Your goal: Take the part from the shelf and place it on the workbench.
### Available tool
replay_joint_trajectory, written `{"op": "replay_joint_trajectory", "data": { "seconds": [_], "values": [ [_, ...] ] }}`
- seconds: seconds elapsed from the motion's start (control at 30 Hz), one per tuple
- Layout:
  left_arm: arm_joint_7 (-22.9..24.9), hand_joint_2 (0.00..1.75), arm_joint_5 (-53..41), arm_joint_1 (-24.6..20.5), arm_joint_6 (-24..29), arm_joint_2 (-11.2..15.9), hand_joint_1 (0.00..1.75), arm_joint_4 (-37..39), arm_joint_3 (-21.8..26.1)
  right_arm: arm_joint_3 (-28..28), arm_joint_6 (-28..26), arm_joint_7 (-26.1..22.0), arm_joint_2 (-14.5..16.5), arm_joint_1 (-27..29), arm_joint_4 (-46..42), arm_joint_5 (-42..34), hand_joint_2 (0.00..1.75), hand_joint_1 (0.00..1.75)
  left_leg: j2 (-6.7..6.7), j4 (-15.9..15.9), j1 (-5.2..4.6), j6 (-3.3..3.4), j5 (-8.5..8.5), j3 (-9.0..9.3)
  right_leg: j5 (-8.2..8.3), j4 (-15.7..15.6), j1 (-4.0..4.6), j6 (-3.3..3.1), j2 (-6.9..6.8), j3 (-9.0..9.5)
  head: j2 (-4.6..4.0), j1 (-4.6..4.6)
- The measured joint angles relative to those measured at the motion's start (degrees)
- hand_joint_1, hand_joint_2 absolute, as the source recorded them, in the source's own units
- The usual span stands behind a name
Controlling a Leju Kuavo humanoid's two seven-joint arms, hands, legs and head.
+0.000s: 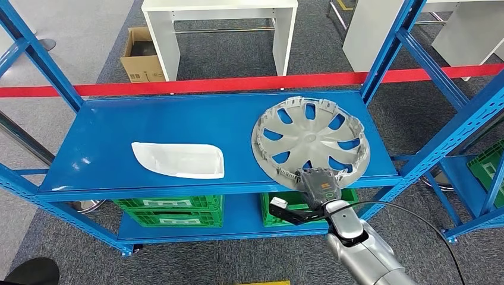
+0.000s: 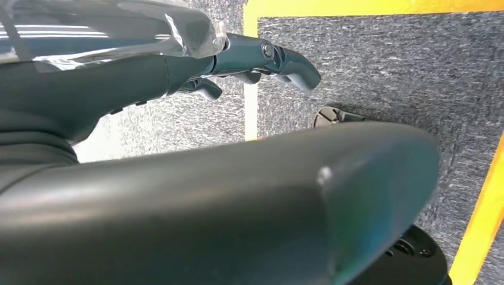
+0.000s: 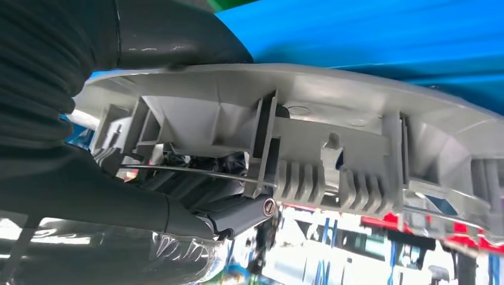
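In the head view a blue shelf (image 1: pixel 107 127) stands in front of the robot, and a grey wheel cover (image 1: pixel 310 139) lies inside-up on the right part of its upper board, its near rim reaching the board's front edge. The right hand (image 1: pixel 318 185) meets that near rim from the front, at the end of the silver right arm (image 1: pixel 362 249), which comes in from below. A white curved plastic part (image 1: pixel 178 159) lies flat to the left of the wheel cover, well apart from it. Green crates (image 1: pixel 172 211) sit on the lower board, a red tape (image 1: pixel 238 84) runs across behind the shelf, and a cardboard box (image 1: pixel 139 56) stands on the far floor beside a white table (image 1: pixel 220 24). In the left wrist view the left hand (image 2: pixel 196 71) hangs over grey carpet (image 2: pixel 380 71) marked with yellow tape lines (image 2: pixel 252 53); its dark fingers (image 2: pixel 285 62) are stretched out and hold nothing. In the right wrist view the thick thumb (image 3: pixel 172 35) presses one face of the wheel cover's rim and the fingers (image 3: pixel 238 214) lie against the ribbed other face, so the hand grips the rim.
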Motion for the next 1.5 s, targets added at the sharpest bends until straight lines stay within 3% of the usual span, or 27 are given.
{"op": "replay_joint_trajectory", "data": {
  "seconds": [0.2, 0.33, 0.5, 0.7, 0.83, 1.03, 1.1, 1.17, 1.27, 1.37, 1.5],
  "values": [
    [-1.61, 0.00, -0.07, 0.01, -0.12, 0.03, 0.00, 0.00, 0.00, -1.18, -1.73, -0.22, -0.14, 1.36, -2.28, 0.98, 1.75, 1.75, 0.01, 0.00, 0.00, -0.03, -0.02, -0.04, -0.01, 0.00, 0.00, 0.00, 0.01, -0.05, 0.00, 0.00],
    [-5.77, 1.75, -0.20, 0.12, -0.76, 0.04, 0.00, 0.00, 0.00, -4.65, -6.35, -2.00, -0.86, 4.90, -9.25, -0.68, 1.75, 1.75, -0.04, 0.00, -0.01, -0.04, -0.03, -0.14, -0.01, 0.00, 0.00, 0.01, 0.00, -0.15, 0.00, 0.00],
    [-10.13, 1.75, -0.07, 0.52, -3.31, 0.05, 0.00, 0.00, 0.00, -11.87, -13.09, -6.63, -2.02, 10.91, -22.75, -6.31, 1.75, 1.75, -0.14, -0.02, -0.01, -0.08, -0.06, -0.25, -0.08, 0.00, 0.00, 0.01, -0.08, -0.24, 0.00, 0.00],
    [-11.16, 1.75, -0.15, 0.66, -3.24, 0.05, 0.00, 0.00, 0.00, -18.71, -14.45, -11.82, -0.76, 16.96, -34.60, -13.54, 1.75, 1.75, -0.16, -0.03, -0.01, -0.10, -0.07, -0.35, -0.09, 0.00, 0.00, 0.00, -0.09, -0.34, 0.00, -0.01],
    [-11.10, 1.75, -0.19, 0.65, -3.10, 0.05, 0.00, 0.00, 0.00, -21.81, -14.94, -16.75, 1.47, 19.20, -39.00, -21.42, 1.75, 1.75, -0.16, -0.08, -0.01, -0.10, -0.07, -0.35, -0.10, 0.00, 0.00, -0.02, -0.09, -0.38, 0.00, -0.01],
    [-11.10, 1.75, -0.25, 0.63, -3.23, 0.05, 0.00, 0.00, 0.00, -24.08, -14.85, -18.11, 3.31, 20.60, -41.96, -23.69, 1.75, 1.75, -0.16, -0.10, -0.01, -0.10, -0.07, -0.34, -0.12, 0.00, 0.00, -0.05, -0.09, -0.37, -0.01, 0.00],
    [-11.15, 1.75, -0.49, 0.63, -3.41, 0.05, 0.00, 0.00, 0.00, -24.63, -13.59, -20.42, 3.72, 20.93, -42.58, -28.75, 1.75, 1.75, -0.16, -0.10, -0.02, -0.10, -0.07, -0.34, -0.12, 0.00, 0.00, -0.05, -0.09, -0.37, 0.00, 0.00],
    [-11.21, 1.75, -1.00, 0.62, -3.39, 0.05, 0.00, 0.00, -0.02, -25.33, -9.75, -25.13, 4.27, 21.16, -43.45, -38.55, 1.75, 1.75, -0.14, -0.10, -0.02, -0.10, -0.07, -0.34, -0.12, 0.00, -0.01, -0.05, -0.07, -0.39, 0.00, 0.00],
    [-11.43, 1.75, -1.68, 0.55, -2.70, 0.11, 0.00, -0.01, -0.11, -26.24, 1.05, -32.40, 4.95, 21.31, -45.49, -53.18, 1.75, 1.75, -0.13, -0.09, -0.02, -0.10, -0.07, -0.34, -0.12, 0.00, -0.01, -0.05, -0.08, -0.41, 0.00, -0.01],
    [-12.06, 1.75, -1.75, 0.46, -2.65, 0.24, 0.00, -0.02, -0.22, -26.89, 15.50, -36.71, 5.30, 21.61, -48.11, -65.34, 1.75, 1.75, -0.16, -0.10, -0.01, -0.10, -0.07, -0.34, -0.13, 0.00, 0.00, -0.06, -0.11, -0.40, 0.00, -0.01],
    [-13.42, 1.75, 0.17, 0.19, -5.93, 0.58, 0.00, 0.00, -0.13, -27.17, 37.85, -37.59, 5.28, 22.41, -51.57, -80.69, 1.75, 1.75, -0.15, -0.14, -0.01, -0.11, -0.08, -0.34, -0.16, 0.00, 0.00, -0.10, -0.11, -0.39, 0.00, -0.02]
  ]
}}
